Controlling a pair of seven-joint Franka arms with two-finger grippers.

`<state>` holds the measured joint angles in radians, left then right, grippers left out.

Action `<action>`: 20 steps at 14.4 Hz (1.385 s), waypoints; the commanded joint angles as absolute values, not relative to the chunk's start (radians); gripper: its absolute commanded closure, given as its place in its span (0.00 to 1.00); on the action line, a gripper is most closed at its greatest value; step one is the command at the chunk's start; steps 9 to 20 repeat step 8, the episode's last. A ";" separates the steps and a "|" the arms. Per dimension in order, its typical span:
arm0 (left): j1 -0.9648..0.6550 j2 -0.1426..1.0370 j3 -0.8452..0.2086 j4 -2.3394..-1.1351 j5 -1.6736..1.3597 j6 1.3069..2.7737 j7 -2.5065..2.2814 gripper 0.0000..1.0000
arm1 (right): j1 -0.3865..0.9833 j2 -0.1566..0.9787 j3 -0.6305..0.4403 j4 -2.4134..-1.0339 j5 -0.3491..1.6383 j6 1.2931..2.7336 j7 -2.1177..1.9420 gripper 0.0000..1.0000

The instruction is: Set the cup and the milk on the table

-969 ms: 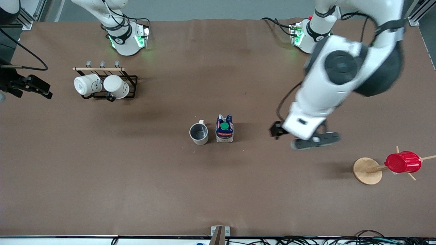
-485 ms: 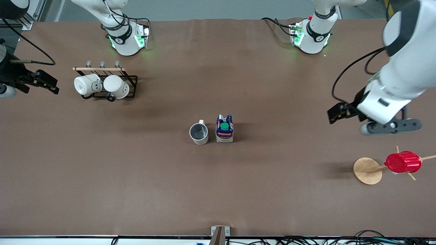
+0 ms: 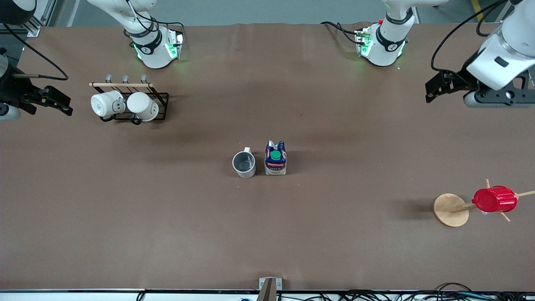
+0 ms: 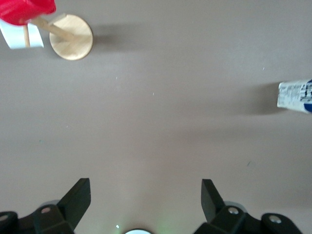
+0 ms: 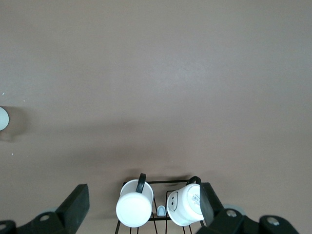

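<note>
The cream cup (image 3: 244,164) with a dark grey inside stands upright on the brown table (image 3: 267,234) near its middle. The milk (image 3: 275,158), with a blue top, a green cap and a red label, stands upright right beside the cup, toward the left arm's end. Nothing holds either one. My left gripper (image 3: 443,85) is open and empty, up over the table's left-arm end. In the left wrist view its gripper (image 4: 145,195) shows wide-open jaws, and the milk's whitish end (image 4: 295,96) shows at the edge. My right gripper (image 3: 50,100) is open and empty at the right arm's end, and also shows in the right wrist view (image 5: 142,202).
A black wire rack (image 3: 161,97) with a wooden rail holds two white mugs (image 3: 104,103) (image 3: 143,106), toward the right arm's end; the mugs also show in the right wrist view (image 5: 134,209) (image 5: 185,204). A red ribbed cup (image 3: 494,199) hangs on a wooden stand (image 3: 449,210) toward the left arm's end.
My left arm has swung away from the spot beside the milk, out over the table's left-arm end, with its gripper open and empty. The right gripper shifted slightly. The cup and the milk have not moved.
</note>
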<state>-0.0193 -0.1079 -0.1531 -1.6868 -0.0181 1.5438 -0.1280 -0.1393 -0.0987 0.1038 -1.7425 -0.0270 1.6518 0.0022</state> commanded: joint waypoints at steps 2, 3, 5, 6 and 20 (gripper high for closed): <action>-0.049 -0.144 -0.111 -1.718 -0.028 1.525 -0.095 0.00 | -0.146 -0.126 0.103 -1.773 -0.023 1.658 -0.012 0.00; -0.052 -0.141 -0.109 -1.707 -0.025 1.519 -0.095 0.00 | -0.146 -0.126 0.103 -1.772 -0.021 1.660 -0.012 0.00; -0.049 -0.141 -0.109 -1.706 -0.025 1.517 -0.094 0.00 | -0.146 -0.124 0.103 -1.769 -0.021 1.660 -0.012 0.00; -0.048 -0.141 -0.109 -1.703 -0.025 1.517 -0.097 0.00 | -0.146 -0.123 0.103 -1.769 -0.021 1.660 -0.012 0.00; -0.048 -0.137 -0.109 -1.694 -0.023 1.517 -0.101 0.00 | -0.146 -0.123 0.103 -1.767 -0.021 1.658 -0.012 0.00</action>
